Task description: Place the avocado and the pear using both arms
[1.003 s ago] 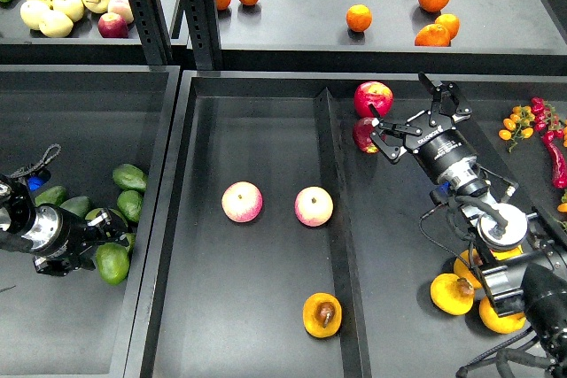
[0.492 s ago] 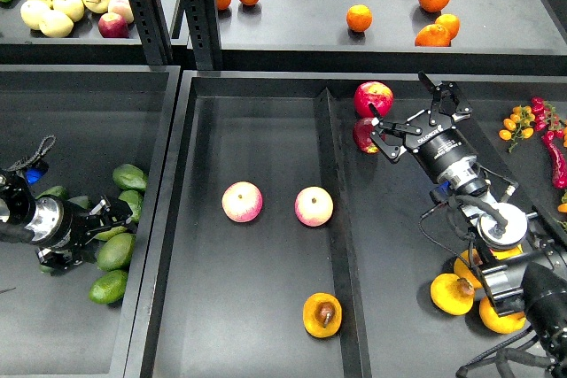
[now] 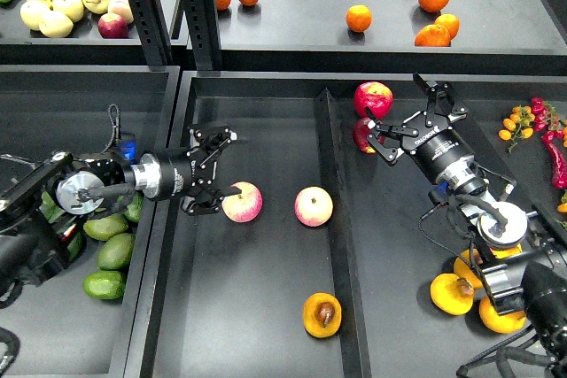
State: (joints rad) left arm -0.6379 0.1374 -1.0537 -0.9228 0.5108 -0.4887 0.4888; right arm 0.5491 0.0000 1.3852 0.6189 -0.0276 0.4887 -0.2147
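The pear (image 3: 322, 314), orange-yellow with a brown pit, lies at the front of the middle tray (image 3: 266, 343). Several green avocados lie in the left tray; the brightest one (image 3: 104, 285) is at the front, apart from my gripper. My left gripper (image 3: 221, 168) reaches over the divider into the middle tray. It is open and empty, and its lower finger is at the left pink-yellow apple (image 3: 242, 202). My right gripper (image 3: 396, 104) is open and empty in the right tray, beside two red apples (image 3: 373, 95).
A second pink-yellow apple (image 3: 314, 206) lies mid-tray. More orange-yellow fruits (image 3: 452, 294) sit at the front right under my right arm. Oranges (image 3: 359, 17) and pale apples (image 3: 53, 11) are on the back shelf. Red peppers (image 3: 554, 143) lie at the far right.
My left arm has swung right from the left tray into the middle tray, gripper open. The avocados in the left tray have shifted. My right gripper has hardly moved.
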